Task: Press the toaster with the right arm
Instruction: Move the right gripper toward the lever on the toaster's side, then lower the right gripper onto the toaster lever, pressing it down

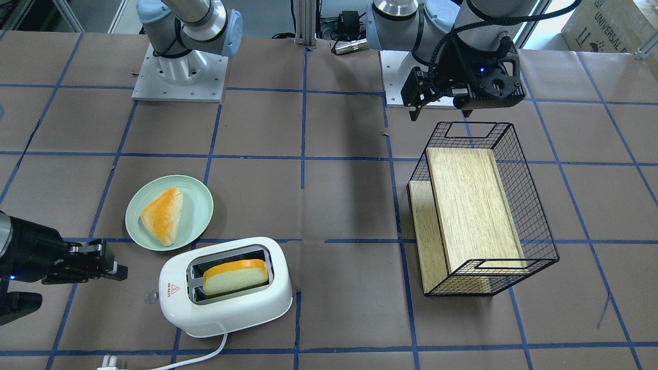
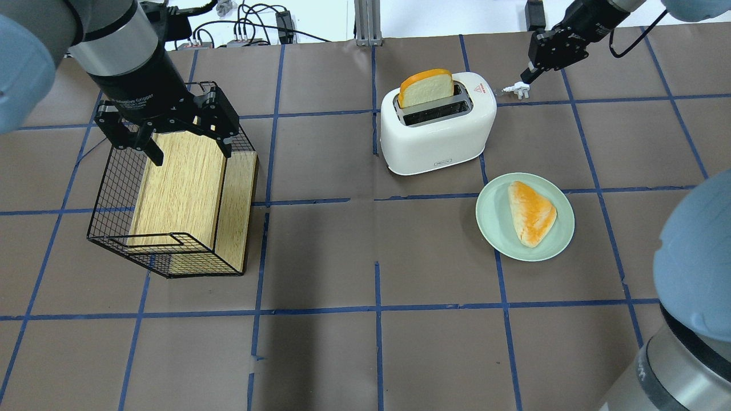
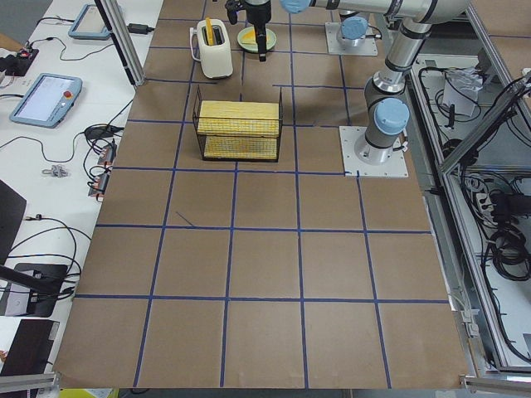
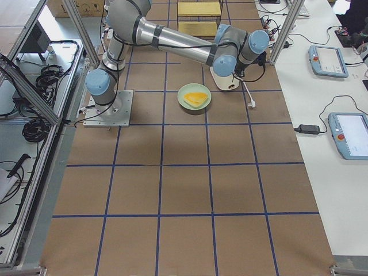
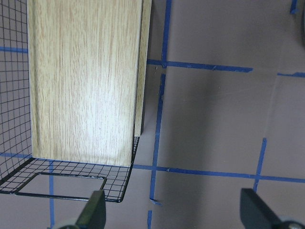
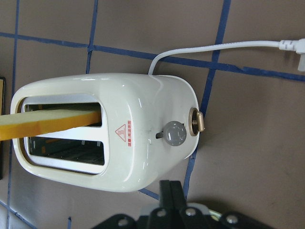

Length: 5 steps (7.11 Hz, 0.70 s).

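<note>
Nearby, the right tool (image 1: 121, 271) hangs closed beside the toaster (image 1: 231, 313).

One toaster (image 1: 231, 313), plate (image 1: 198, 205), basket (image 1: 534, 205), bread slice (image 1: 235, 277) (image 1: 162, 215)

Toaster (image 1: 226, 308): white, marked with a red triangle label (image 1: 173, 291). Slice (image 1: 235, 276) in slot: cream, edged in orange. Plate (image 1: 198, 205): pale green. Pastry (image 1: 163, 215): glazed golden-orange. Basket (image 1: 522, 200): black wire grid (light wood-grain board (image 1: 470, 205) inside). Worktop (image 1: 349, 195): brown, crossed by a blue tape grid.
</note>
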Tool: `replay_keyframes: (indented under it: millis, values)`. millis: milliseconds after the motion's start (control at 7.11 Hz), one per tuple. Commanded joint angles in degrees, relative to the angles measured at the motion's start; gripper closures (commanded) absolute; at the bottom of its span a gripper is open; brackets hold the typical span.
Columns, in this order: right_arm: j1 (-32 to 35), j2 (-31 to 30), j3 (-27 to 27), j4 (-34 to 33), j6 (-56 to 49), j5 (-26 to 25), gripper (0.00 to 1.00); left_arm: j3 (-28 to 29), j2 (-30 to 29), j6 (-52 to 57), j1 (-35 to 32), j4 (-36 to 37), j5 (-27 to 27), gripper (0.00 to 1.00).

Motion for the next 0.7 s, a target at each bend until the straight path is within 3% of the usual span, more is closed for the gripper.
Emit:
replay_keyframes:
  millis: [0,562]
  values:
    - [0.4,3.0,-1.0,-0.1,0.0,1.6,0.95,0.0,0.0,0.0,0.0,0.1,0.0,0.0]
    - [0.8,5.5,-1.1,-0.1,0.1,2.3,0.95,0.0,0.0,0.0,0.0,0.0,0.0,0.0]
